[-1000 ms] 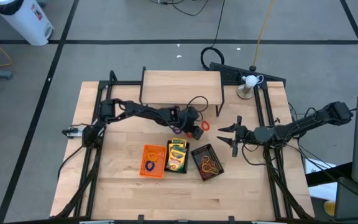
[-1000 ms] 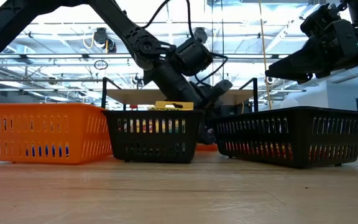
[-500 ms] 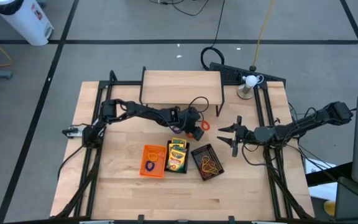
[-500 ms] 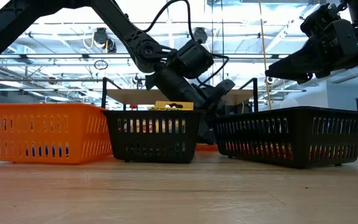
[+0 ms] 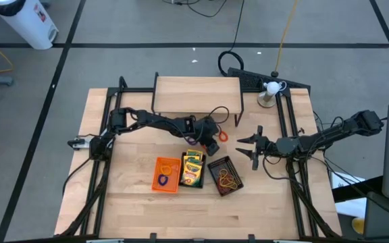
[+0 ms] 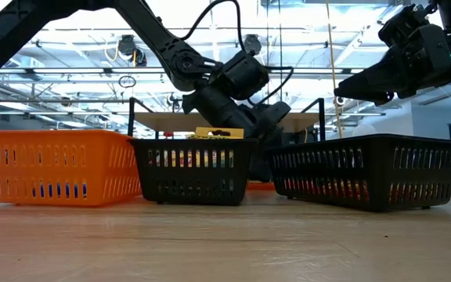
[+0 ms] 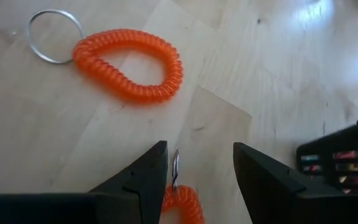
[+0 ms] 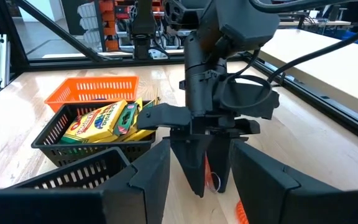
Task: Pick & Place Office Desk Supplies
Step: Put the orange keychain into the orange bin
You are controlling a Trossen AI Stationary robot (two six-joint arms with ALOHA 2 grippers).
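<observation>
While its fingers stand spread over the counter (image 5: pixel 134 202), the left pincer (image 7: pixel 194 163) hangs low above an orange coil band (image 7: pixel 182 205), with a second coil band (image 7: pixel 132 65) lying just beyond. Nearer sit the orange tray (image 5: pixel 167 174), crayon tray (image 5: pixel 192 169) and band tray (image 5: pixel 225 175). At right, the right pincer (image 5: pixel 251 150) hovers spread, empty.
</observation>
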